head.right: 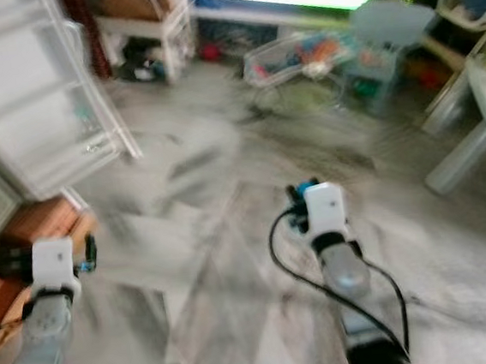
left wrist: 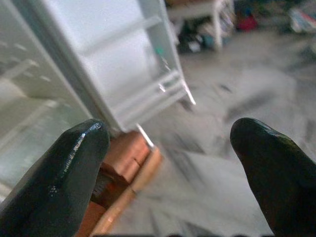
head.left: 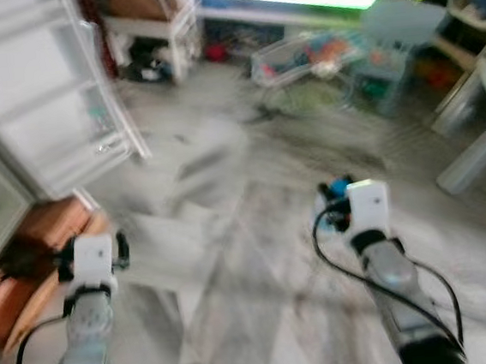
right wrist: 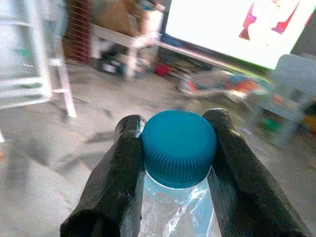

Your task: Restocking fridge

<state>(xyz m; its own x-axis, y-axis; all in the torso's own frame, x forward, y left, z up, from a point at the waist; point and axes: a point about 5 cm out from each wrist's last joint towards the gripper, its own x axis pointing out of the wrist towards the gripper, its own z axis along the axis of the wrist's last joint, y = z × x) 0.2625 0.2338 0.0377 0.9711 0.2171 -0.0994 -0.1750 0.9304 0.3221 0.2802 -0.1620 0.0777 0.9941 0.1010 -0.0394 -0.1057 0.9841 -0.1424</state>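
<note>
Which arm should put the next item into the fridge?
The right. Its gripper already clamps a blue-capped bottle, while the left gripper is open with nothing held, though nearer the open fridge door.

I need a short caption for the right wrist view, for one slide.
Right gripper clamps a clear bottle just below its blue cap.

bottle (right wrist: 177, 163) | clear plastic, blue cap | clamped in right pincer (right wrist: 175, 148)
</note>
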